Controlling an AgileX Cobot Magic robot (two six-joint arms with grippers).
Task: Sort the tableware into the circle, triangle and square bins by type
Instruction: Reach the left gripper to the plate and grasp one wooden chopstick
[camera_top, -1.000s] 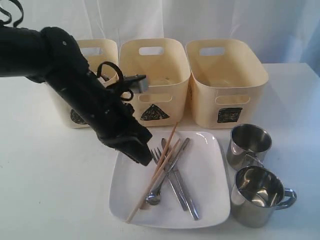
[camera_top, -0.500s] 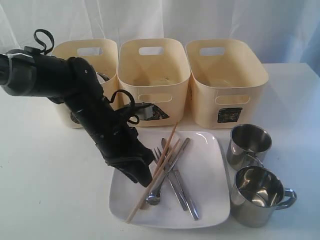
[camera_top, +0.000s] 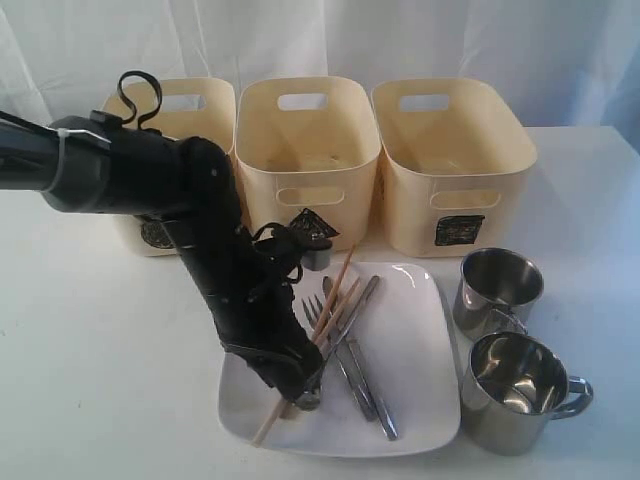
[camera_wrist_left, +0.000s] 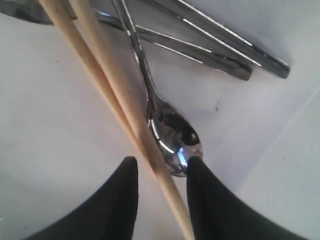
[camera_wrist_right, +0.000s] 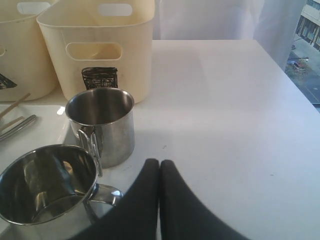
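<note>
A white square plate (camera_top: 415, 340) holds wooden chopsticks (camera_top: 341, 283), a fork (camera_top: 314, 311), a spoon and one other metal utensil. My left gripper (camera_top: 300, 385) is down on the plate's near left part. In the left wrist view the left gripper (camera_wrist_left: 161, 162) is open, its jaws straddling the chopsticks (camera_wrist_left: 100, 75) without pinching them. The spoon's bowl (camera_wrist_left: 172, 135) lies by one fingertip. Two steel mugs (camera_top: 497, 290) (camera_top: 515, 392) stand right of the plate. My right gripper (camera_wrist_right: 159, 163) is shut and empty, hovering over the table beside the mugs (camera_wrist_right: 102, 125).
Three cream bins stand in a row behind the plate: the circle bin (camera_top: 205, 100) partly hidden by my left arm, the triangle bin (camera_top: 305, 140) and the square bin (camera_top: 450, 160). The white table (camera_top: 90, 360) stretches to the left and right.
My left arm has swung down from in front of the bins onto the plate. Its jaws have opened wider and now stand on either side of the chopsticks. The right gripper is unchanged.
</note>
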